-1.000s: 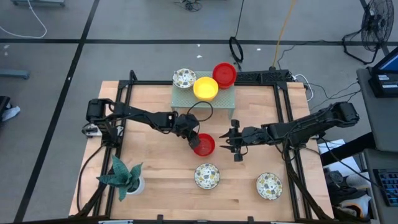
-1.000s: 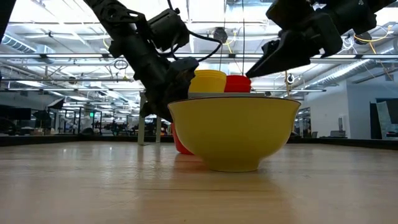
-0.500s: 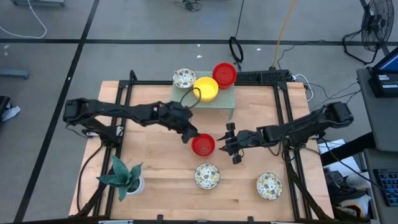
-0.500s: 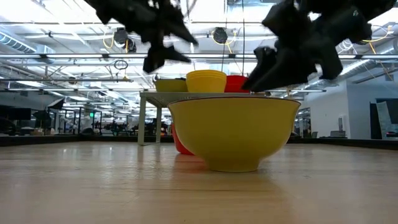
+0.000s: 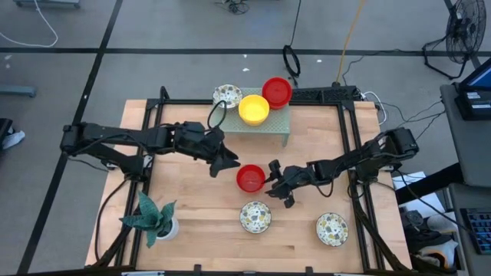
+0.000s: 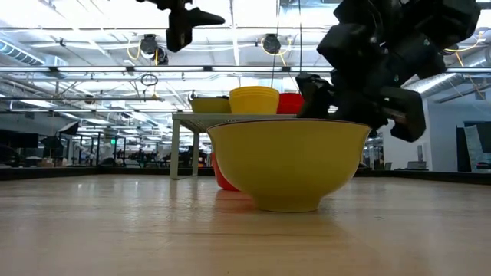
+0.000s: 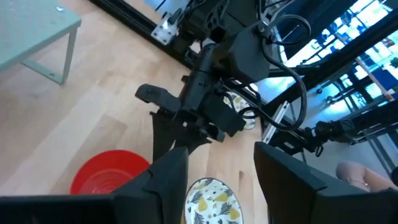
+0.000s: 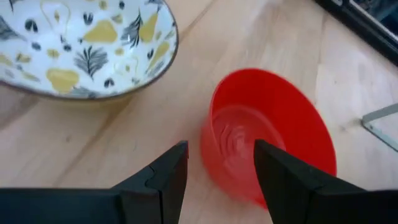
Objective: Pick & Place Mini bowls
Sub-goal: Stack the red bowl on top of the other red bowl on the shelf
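Note:
A red mini bowl stands upright on the table's middle. My left gripper hangs open above the table, just left of the bowl and clear of it. My right gripper is open at the bowl's right side. In the right wrist view its fingertips stand either side of the red bowl's near wall, over the rim and not touching. Two speckled bowls sit nearer the table's near edge. On the rack stand a yellow bowl, a red bowl and a speckled one.
The pale green perforated rack stands at the table's far edge. A potted plant sits at the near left corner. In the low view the nearer speckled bowl's yellow outer wall fills the foreground. Bare wood lies between the red bowl and the plant.
My left gripper has come off the red bowl, risen and drawn back toward the table's left. The red bowl stays on the table where it was. My right gripper has moved toward the table's left and down, up to the red bowl's right side.

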